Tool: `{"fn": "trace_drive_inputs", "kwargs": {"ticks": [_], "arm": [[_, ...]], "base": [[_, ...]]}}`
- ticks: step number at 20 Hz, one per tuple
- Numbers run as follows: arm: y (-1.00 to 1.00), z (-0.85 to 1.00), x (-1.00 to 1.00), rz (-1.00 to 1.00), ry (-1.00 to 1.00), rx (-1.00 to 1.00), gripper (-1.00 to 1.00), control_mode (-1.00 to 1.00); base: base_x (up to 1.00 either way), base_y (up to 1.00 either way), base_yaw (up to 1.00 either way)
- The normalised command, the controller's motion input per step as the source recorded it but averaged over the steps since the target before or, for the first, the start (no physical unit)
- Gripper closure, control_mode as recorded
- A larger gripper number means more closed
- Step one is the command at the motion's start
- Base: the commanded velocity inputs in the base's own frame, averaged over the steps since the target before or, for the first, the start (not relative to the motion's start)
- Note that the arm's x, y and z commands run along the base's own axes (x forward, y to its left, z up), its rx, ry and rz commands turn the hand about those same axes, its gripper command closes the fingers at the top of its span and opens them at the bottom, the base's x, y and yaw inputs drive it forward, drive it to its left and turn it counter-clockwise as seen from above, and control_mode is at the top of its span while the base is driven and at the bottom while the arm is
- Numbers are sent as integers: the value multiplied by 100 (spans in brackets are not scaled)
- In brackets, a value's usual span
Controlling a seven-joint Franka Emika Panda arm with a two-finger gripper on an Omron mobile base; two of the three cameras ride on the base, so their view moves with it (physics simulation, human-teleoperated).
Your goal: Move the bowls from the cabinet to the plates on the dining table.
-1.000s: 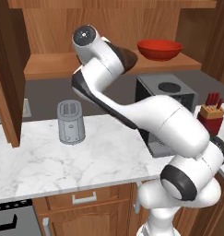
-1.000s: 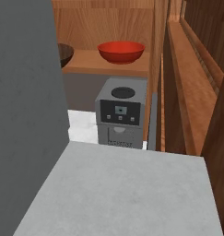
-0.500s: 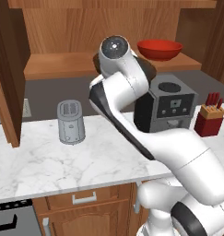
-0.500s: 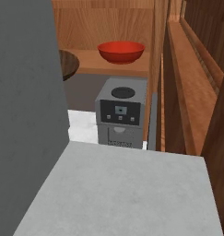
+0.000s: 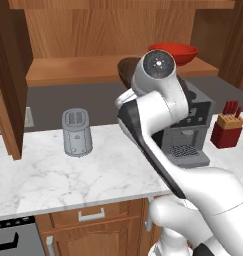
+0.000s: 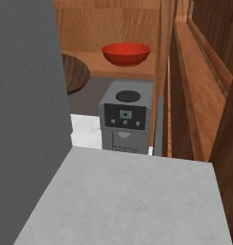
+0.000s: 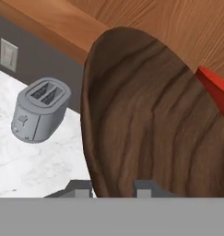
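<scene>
My gripper (image 7: 111, 188) is shut on the rim of the dark brown wood-grained bowl (image 7: 150, 120), which stands tilted on edge before the hand camera. In the left base view the brown bowl (image 5: 126, 70) peeks out behind my wrist, level with the cabinet shelf (image 5: 73, 70). From the right it shows as a dark disc (image 6: 75, 74) in front of the shelf. The glossy red bowl (image 5: 177, 52) (image 6: 126, 52) rests on the shelf at the right, and its red edge (image 7: 217, 90) shows past the brown bowl. The plates and the dining table are out of view.
A grey toaster (image 5: 75, 132) (image 7: 39, 108) stands on the marble counter (image 5: 53, 175). A coffee machine (image 5: 193, 130) (image 6: 125, 115) sits under the shelf, with a red knife block (image 5: 228, 127) to its right. The open cabinet door (image 5: 8, 75) hangs at the left.
My arm has swung to the right along the shelf, carrying the brown bowl toward the red one. The brown bowl has come further into the right base view. The red bowl has stayed put.
</scene>
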Motion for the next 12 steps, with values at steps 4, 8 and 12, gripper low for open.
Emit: {"fn": "trace_drive_inputs", "kwargs": {"ticks": [4,8,12], "arm": [[-38,0,-36,6,-1,0,100,-100],[-32,0,-26,7,0,0,100,-100],[-26,7,-23,6,3,-1,100,-100]], "base": [[0,0,0],[0,0,0],[0,0,0]]}}
